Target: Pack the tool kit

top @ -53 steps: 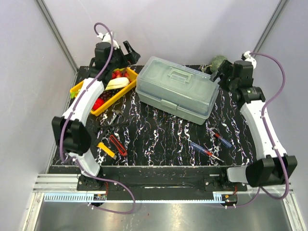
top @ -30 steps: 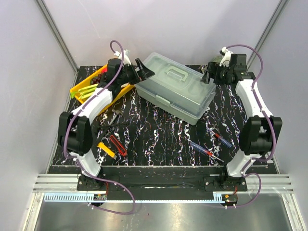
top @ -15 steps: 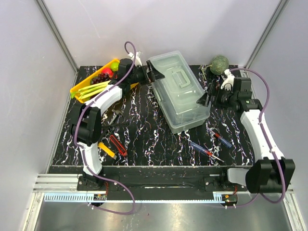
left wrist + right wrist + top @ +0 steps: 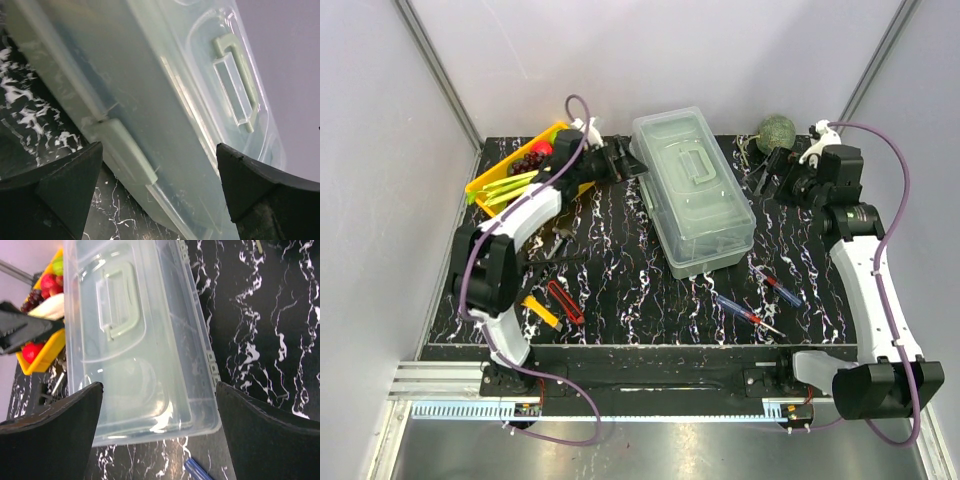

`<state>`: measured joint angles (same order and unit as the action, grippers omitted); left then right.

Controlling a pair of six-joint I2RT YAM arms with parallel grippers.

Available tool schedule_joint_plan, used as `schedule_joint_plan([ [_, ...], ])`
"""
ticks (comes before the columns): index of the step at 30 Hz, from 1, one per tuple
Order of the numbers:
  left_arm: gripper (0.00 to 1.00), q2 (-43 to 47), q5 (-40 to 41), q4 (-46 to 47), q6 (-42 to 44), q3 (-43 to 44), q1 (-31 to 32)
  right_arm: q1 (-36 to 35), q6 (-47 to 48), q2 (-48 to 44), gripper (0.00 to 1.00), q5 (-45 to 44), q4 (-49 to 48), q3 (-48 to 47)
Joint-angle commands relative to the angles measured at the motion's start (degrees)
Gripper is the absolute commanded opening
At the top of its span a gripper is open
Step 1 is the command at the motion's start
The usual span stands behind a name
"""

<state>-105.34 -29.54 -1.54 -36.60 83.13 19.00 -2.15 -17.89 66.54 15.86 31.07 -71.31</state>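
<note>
Toolbox sits mid-bench, lid shut, handle up, long axis running near to far and slightly skewed. Left end effector is just beside the box's far left corner, fingers spread wide and holding nothing; contact unclear. Right end effector is off the box's right side, apart from it, likewise spread wide and empty. Two screwdrivers lie near-right of the box. Yellow cutters and red cutters lie near-left. Yellow tray is at far left.
</note>
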Motion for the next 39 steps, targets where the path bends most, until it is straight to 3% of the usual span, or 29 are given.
schedule_joint_plan([
  [1, 0.99, 8.6, 1.4, 12.2, -8.6, -11.6, -3.9, -0.2, -3.2, 2.9, 0.99, -0.6, -5.0, -2.7],
  [8, 0.99, 8.1, 2.0, 25.2, -20.4, -21.6, -3.4, -0.2, -10.8, 11.9, 0.99, 8.6, -7.2, -9.8],
  [16, 0.99, 0.2, 3.6, 57.5, -38.2, -28.4, -0.3, -0.1, -14.3, 14.3, 0.99, 12.3, -12.5, -7.7],
  [29, 0.99, -8.1, 16.1, 73.0, -44.2, -34.1, 3.9, -0.7, -16.8, 18.7, 0.99, 12.3, -16.5, -6.2],
  [39, 0.99, -13.1, 18.6, 80.1, -47.6, -33.7, 6.7, -1.0, -16.4, 19.3, 0.99, 10.7, -16.2, -5.0],
])
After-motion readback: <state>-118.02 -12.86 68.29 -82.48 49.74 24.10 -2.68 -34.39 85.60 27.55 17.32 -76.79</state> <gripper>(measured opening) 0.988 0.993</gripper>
